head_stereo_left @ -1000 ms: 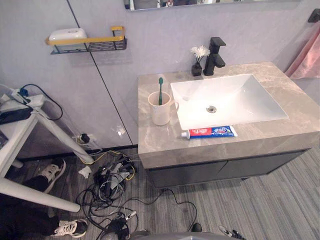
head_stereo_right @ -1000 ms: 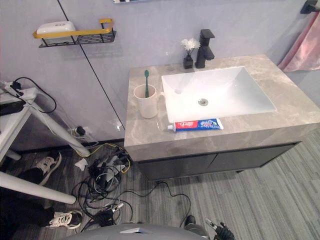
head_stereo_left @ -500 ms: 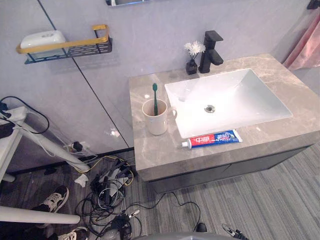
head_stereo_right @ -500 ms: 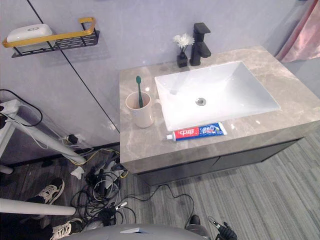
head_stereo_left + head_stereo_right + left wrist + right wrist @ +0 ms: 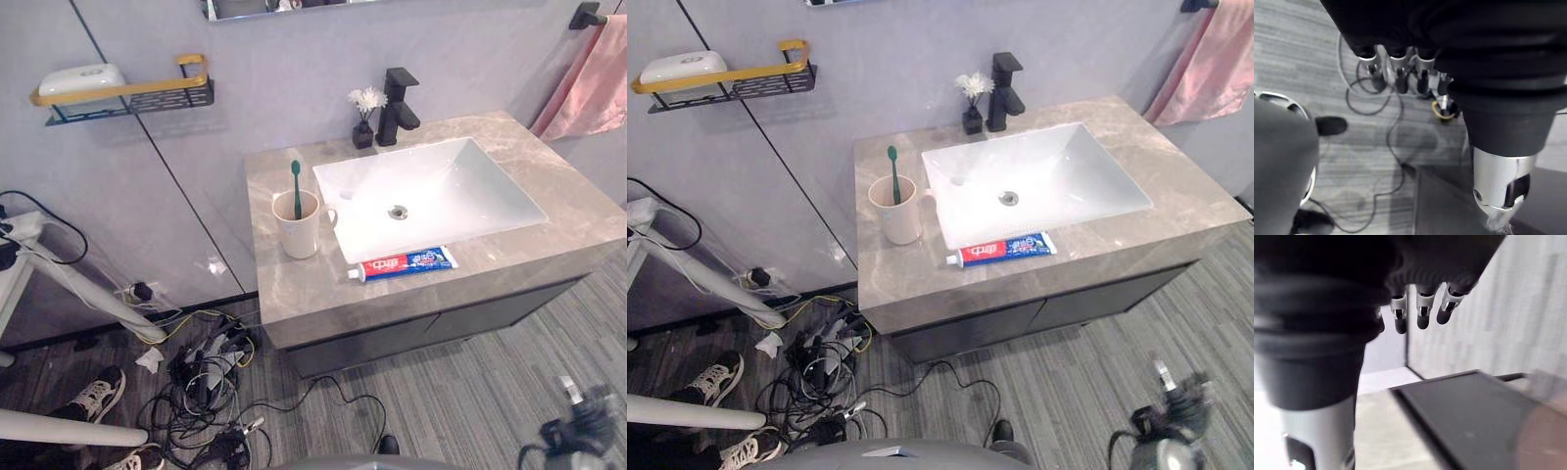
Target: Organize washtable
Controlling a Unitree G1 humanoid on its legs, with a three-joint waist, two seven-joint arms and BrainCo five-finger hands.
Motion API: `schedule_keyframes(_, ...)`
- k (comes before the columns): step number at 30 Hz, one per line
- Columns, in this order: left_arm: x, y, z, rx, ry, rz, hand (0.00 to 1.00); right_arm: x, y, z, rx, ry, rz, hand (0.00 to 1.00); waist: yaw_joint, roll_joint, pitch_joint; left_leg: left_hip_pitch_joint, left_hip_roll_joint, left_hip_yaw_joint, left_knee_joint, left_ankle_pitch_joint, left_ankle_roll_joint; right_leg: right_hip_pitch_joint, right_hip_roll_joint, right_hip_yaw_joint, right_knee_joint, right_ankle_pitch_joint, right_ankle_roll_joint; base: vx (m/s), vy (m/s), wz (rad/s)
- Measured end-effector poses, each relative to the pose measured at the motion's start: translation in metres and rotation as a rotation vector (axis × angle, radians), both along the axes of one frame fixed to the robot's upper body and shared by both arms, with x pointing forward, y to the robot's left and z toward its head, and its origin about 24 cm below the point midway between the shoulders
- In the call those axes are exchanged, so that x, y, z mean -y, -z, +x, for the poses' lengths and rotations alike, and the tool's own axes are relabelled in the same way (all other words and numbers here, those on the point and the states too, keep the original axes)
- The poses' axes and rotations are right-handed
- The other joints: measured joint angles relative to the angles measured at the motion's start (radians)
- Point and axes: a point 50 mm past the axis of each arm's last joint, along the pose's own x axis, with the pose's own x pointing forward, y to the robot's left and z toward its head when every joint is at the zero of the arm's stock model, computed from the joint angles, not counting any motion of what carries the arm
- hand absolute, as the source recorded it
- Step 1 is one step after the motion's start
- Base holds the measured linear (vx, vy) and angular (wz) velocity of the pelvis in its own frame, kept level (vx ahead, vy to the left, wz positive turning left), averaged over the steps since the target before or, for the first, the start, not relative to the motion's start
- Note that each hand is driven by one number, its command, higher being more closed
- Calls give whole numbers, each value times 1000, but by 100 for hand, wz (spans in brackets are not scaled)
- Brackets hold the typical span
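- Toothpaste tube (image 5: 402,264) lies flat on the grey stone bench (image 5: 294,294), just at 6 o'clock of the white sink (image 5: 441,196), along its front rim, cap end toward 9 o'clock.
- Cream cup (image 5: 297,227) stands upright at 9 o'clock of the sink, a green toothbrush (image 5: 296,186) upright inside it.
- Black faucet (image 5: 398,106) sits at 12 o'clock of the sink, a small dark vase (image 5: 365,117) with white flowers just beside it.
- Wall shelf (image 5: 127,93) at 10 o'clock carries a white soap (image 5: 80,76); a pink towel (image 5: 588,78) hangs at 2 o'clock.
- Left hand (image 5: 1396,73) hangs over the floor, fingers relaxed, empty.
- Right hand (image 5: 1420,313) is low at 5 o'clock, well apart from the bench, fingers loose, holding nothing.
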Motion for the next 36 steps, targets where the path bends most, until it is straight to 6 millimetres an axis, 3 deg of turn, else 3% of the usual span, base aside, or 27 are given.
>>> schedule_keyframes(2, 5, 0, 1, 2, 11, -7, 0, 5, -41, 11, 84, 27, -167, 0, -3, 0, -2, -3, 0, 2, -3, 2, 0, -5, 0, 3, 1, 0, 0, 34, 8, -2)
schedule_keyframes(4, 7, 0, 3, 5, 15, -12, 0, 4, -63, 19, 130, 31, -255, 0, -4, -3, -4, -5, -1, 5, -4, 2, 0, -9, 1, 6, 1, 0, 0, 22, 2, -4)
schedule_keyframes(7, 15, 0, 6, 7, 60, -17, 0, -10, -113, 36, 232, -2, -465, 0, -4, -9, -10, -8, -2, 6, -5, 2, 0, -13, 2, 7, 1, 0, 0, 0, 0, 0)
schedule_keyframes(12, 15, -1, 10, 11, 116, -1, 0, -27, -156, 55, 338, -124, -654, 0, -2, -28, -26, -20, -3, -7, -1, 2, 0, -17, 0, 0, 1, 1, 0, 3, 0, 7)
schedule_keyframes(16, 13, -1, 10, 7, 144, 6, 0, -47, -187, 79, 366, -382, -844, 0, -2, -40, -34, -25, -3, -25, 1, 4, 3, -12, -1, -14, 1, 1, 0, -3, -3, 12)
schedule_keyframes(18, 13, -1, 10, 8, 148, 4, 0, -54, -191, 85, 375, -449, -871, 0, -1, -41, -35, -27, -4, -37, 1, 7, 5, -6, -2, -26, 1, 1, 0, -13, -8, 19)
schedule_keyframes(27, 9, 0, 4, -6, 191, 1, 0, -98, -176, 111, 305, -840, -925, 0, -2, -40, -35, -32, -10, -68, -6, 23, 7, 2, -5, -56, 1, 1, 0, -20, -8, 10)
schedule_keyframes(36, 5, 1, -2, -22, 206, 3, 0, -119, -162, 116, 260, -1008, -929, 0, 0, -40, -35, -34, -13, -75, -11, 29, 7, 2, -7, -64, 1, 1, 0, -3, -1, 2)
